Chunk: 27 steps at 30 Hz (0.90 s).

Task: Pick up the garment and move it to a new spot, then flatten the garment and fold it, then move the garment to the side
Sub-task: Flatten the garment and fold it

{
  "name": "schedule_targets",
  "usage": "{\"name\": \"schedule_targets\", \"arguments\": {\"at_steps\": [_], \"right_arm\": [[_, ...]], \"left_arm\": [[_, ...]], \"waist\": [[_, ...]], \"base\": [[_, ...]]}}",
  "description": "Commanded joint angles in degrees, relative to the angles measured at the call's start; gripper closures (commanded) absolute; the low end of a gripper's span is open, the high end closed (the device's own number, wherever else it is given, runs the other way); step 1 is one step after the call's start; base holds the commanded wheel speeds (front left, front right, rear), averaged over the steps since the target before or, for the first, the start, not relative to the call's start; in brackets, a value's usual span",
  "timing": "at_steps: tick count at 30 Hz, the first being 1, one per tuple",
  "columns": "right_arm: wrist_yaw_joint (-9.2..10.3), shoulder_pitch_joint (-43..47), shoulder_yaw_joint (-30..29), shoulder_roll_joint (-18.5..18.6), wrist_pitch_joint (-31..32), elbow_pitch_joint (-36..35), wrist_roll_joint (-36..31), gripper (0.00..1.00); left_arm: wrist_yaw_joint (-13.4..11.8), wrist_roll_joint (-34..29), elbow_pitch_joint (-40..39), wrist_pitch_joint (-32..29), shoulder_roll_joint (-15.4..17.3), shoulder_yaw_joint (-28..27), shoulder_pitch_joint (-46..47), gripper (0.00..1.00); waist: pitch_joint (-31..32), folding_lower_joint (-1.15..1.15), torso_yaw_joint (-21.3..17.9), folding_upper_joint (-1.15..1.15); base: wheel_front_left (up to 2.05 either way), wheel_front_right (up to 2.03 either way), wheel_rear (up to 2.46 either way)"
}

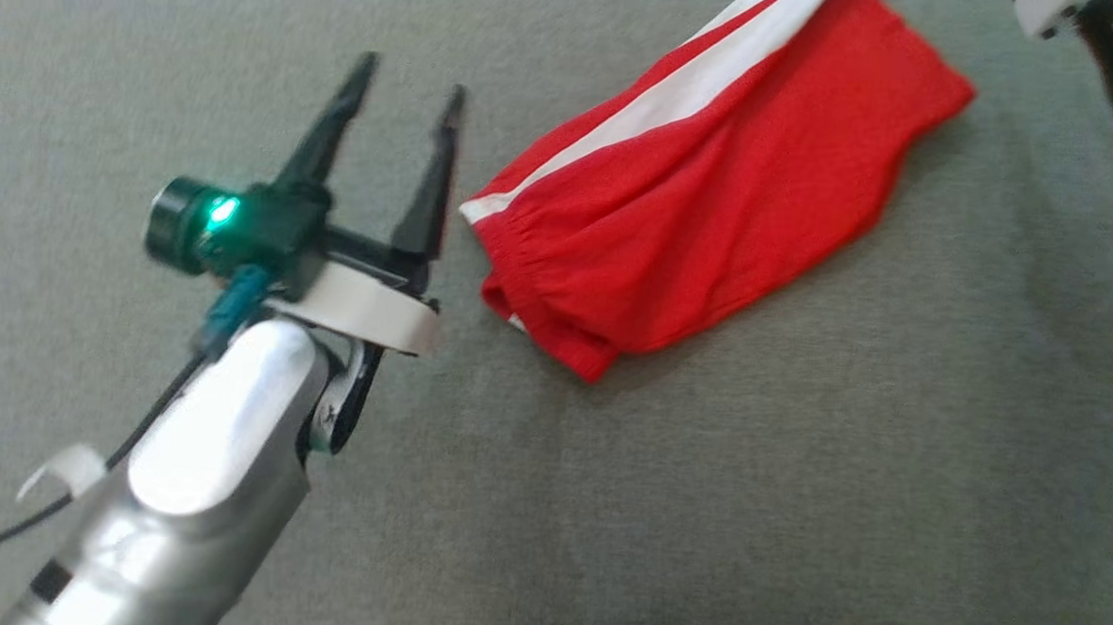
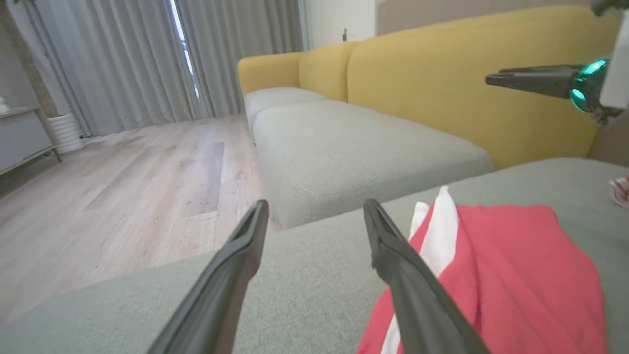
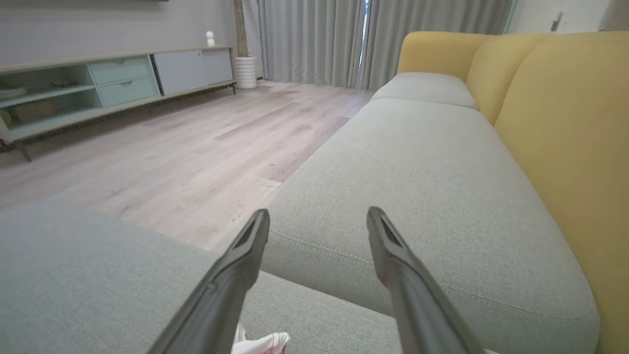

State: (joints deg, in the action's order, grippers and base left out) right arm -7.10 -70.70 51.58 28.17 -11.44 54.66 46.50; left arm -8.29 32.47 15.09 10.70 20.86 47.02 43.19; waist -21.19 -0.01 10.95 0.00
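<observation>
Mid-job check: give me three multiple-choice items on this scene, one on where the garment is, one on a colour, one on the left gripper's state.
1. The garment lies on: A the wooden floor; B the grey cushion; C a shelf.
2. Its stripe is: A white; B blue; C black.
3. The left gripper is: A shut on the garment; B shut, empty; C open, empty.
Answers: B, grey fabric surrounds it in the head view; A, it shows white against the red; C, its fingers stand apart, holding nothing.
</observation>
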Motion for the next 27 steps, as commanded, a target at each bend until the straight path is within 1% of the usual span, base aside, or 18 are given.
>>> {"name": "schedule_targets", "arguments": {"at_steps": [1, 2, 3, 5, 7, 9, 11, 14, 17, 19, 23, 24, 27], "right_arm": [[-0.39, 2.33, -1.33, -1.18, -1.66, -0.82, 0.66, 0.00], [-0.39, 2.84, -2.21, -1.61, -2.23, -1.02, 0.70, 0.00], [-0.39, 2.84, -2.21, -1.61, -2.23, -1.02, 0.70, 0.00], [-0.39, 4.27, -4.18, -2.63, -2.97, -1.92, 0.81, 0.00], [-0.39, 6.79, -5.77, -4.05, -3.28, -3.48, 0.98, 0.00], [-0.39, 9.53, -7.31, -4.81, -3.44, -5.14, 0.18, 0.00], [-0.39, 12.38, -10.29, -5.57, -3.51, -6.97, -1.33, 0.00], [-0.39, 18.49, -16.74, -7.81, -3.53, -10.47, -3.90, 0.00], [-0.39, 25.28, -24.25, -10.44, -3.54, -14.49, -8.69, 0.00], [-0.39, 30.15, -29.12, -12.63, -3.54, -17.74, -13.41, 0.00], [-0.39, 40.51, -38.08, -18.69, -3.55, -24.17, -22.18, 0.00], [-0.39, 45.30, -41.14, -21.47, -3.55, -26.85, -25.89, 0.00], [-0.39, 51.19, -44.28, -23.90, -3.49, -29.65, -29.25, 0.00]], "left_arm": [[-1.24, 1.58, -2.24, 1.35, 1.82, -4.19, -0.35, 0.00], [-1.85, 2.25, -2.68, 1.82, 1.64, -5.11, -0.93, 0.00], [-1.85, 2.25, -2.68, 1.82, 1.64, -5.11, -0.93, 0.00], [-3.09, 3.12, -3.40, 2.57, 1.30, -6.67, -2.03, 0.00], [-4.33, 3.41, -3.79, 3.19, 1.07, -7.97, -3.22, 0.00], [-5.05, 3.37, -3.78, 3.63, 0.82, -8.77, -4.56, 0.00], [-5.24, 4.64, -3.91, 3.96, -0.14, -10.24, -6.61, 0.00], [-5.99, 4.22, -3.57, 4.20, -0.74, -11.64, -9.83, 0.00], [-6.28, 2.79, -3.91, 4.27, -1.73, -13.56, -13.27, 0.00], [-6.13, 1.59, -4.38, 4.28, -2.66, -15.35, -15.93, 0.00], [-5.29, -1.47, -5.38, 4.29, -4.72, -19.15, -21.51, 0.00], [-4.76, -3.20, -5.70, 4.29, -5.93, -21.06, -24.12, 0.00], [-3.59, -6.35, -5.64, 4.29, -7.50, -22.84, -27.90, 0.00]], "waist": [[3.05, 0.01, -2.48, 0.00], [3.81, 0.01, -2.99, 0.00], [3.81, 0.01, -2.99, 0.00], [5.19, 0.01, -4.01, 0.00], [6.52, 0.01, -5.15, 0.00], [7.90, 0.01, -6.13, 0.00], [9.22, 0.01, -7.12, 0.00], [10.97, 0.01, -8.43, 0.00], [12.17, 0.01, -9.48, 0.00], [12.91, 0.01, -10.13, 0.00], [14.32, 0.01, -11.20, 0.00], [14.94, 0.01, -11.51, 0.00], [15.74, 0.01, -11.83, 0.00]], "base": [[0.00, 0.00, 0.00], [0.00, 0.00, 0.00], [0.00, 0.00, 0.00], [0.00, 0.00, 0.00], [0.00, 0.00, 0.00], [0.00, 0.00, 0.00], [0.00, 0.00, 0.00], [0.00, 0.00, 0.00], [0.00, 0.00, 0.00], [0.00, 0.00, 0.00], [0.00, 0.00, 0.00], [0.00, 0.00, 0.00], [0.00, 0.00, 0.00]]}}
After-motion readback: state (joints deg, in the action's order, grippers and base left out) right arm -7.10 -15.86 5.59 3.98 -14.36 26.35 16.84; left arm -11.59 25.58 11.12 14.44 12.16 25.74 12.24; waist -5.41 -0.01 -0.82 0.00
